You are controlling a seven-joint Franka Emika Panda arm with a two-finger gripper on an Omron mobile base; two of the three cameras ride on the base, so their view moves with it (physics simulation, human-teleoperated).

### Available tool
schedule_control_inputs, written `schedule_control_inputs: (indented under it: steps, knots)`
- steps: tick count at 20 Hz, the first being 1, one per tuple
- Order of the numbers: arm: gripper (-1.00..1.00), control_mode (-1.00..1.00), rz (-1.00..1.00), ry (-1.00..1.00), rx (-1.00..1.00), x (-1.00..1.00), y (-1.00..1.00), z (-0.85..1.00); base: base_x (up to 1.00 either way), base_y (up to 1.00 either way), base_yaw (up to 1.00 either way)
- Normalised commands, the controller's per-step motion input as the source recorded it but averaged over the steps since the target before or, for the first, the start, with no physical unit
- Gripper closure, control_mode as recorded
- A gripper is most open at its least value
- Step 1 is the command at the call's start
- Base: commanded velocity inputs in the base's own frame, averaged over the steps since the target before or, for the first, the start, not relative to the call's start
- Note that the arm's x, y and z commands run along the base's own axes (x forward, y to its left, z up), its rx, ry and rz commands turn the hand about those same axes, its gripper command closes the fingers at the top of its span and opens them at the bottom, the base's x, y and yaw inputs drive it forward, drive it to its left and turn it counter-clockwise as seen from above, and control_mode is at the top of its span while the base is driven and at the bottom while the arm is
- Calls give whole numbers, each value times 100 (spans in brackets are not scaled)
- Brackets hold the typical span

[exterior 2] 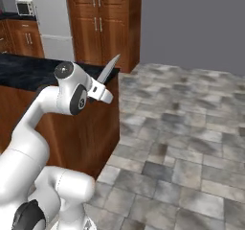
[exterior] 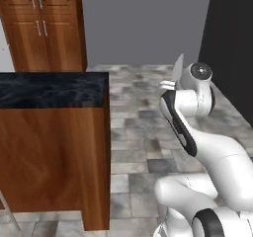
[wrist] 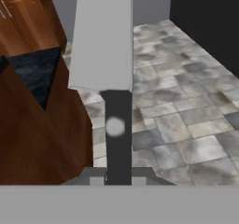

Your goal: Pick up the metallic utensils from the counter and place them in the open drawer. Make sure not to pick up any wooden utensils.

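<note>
Knife (wrist: 103, 36) sits clamped in the hand (wrist: 118, 174), fingers pinched tight on its dark handle, w/ a small pale rivet showing partway up the grip. Blade is broad, flat, pale grey; in hand view it rises from the handle up past the top edge. It's a metallic piece, held up in the air, clear of the desk and above the tile floor.

Left base view: blade (exterior: 178, 68) pokes up as a slim pale sliver just left of the wrist's round dark-capped joint, tip pointing up and slightly right. Hand itself is hidden behind the wrist there, can't make out fingers. Arm folds up from lower right, elbow bent.

Right base view: same blade (exterior 2: 110, 69) angles up and to the right from the hand (exterior 2: 102, 91), tip ending in front of the tall wooden cabinets (exterior 2: 103, 18). Hand is past the desk's end corner, near it but not touching.

Desk (exterior: 54, 89): dark marbled top over reddish-brown panelling, ends in a square corner to the left of the arm. The top as seen here carries no utensils I can make out.

Floor (exterior 2: 191, 143) is grey mottled tile. Behind: white fridge (exterior 2: 55, 18) and microwave (exterior 2: 23, 6) at far left in right base view, grey back wall, dark wall panel (exterior: 232, 38) to the right.
</note>
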Motion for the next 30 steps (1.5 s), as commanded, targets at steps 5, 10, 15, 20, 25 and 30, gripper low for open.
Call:
schedule_control_inputs:
  steps: [5,10,15,20,25,30]
  knots:
    - [100,100,0,0,0,0,0,0,92,-100,34]
    - [100,100,0,0,0,0,0,0,100,-92,42]
    - [100,100,0,0,0,0,0,0,100,-73,52]
    - [100,100,0,0,0,0,0,0,94,-77,51]
    - [100,100,0,0,0,0,0,0,56,-98,44]
    - [100,100,0,0,0,0,0,0,22,-100,35]
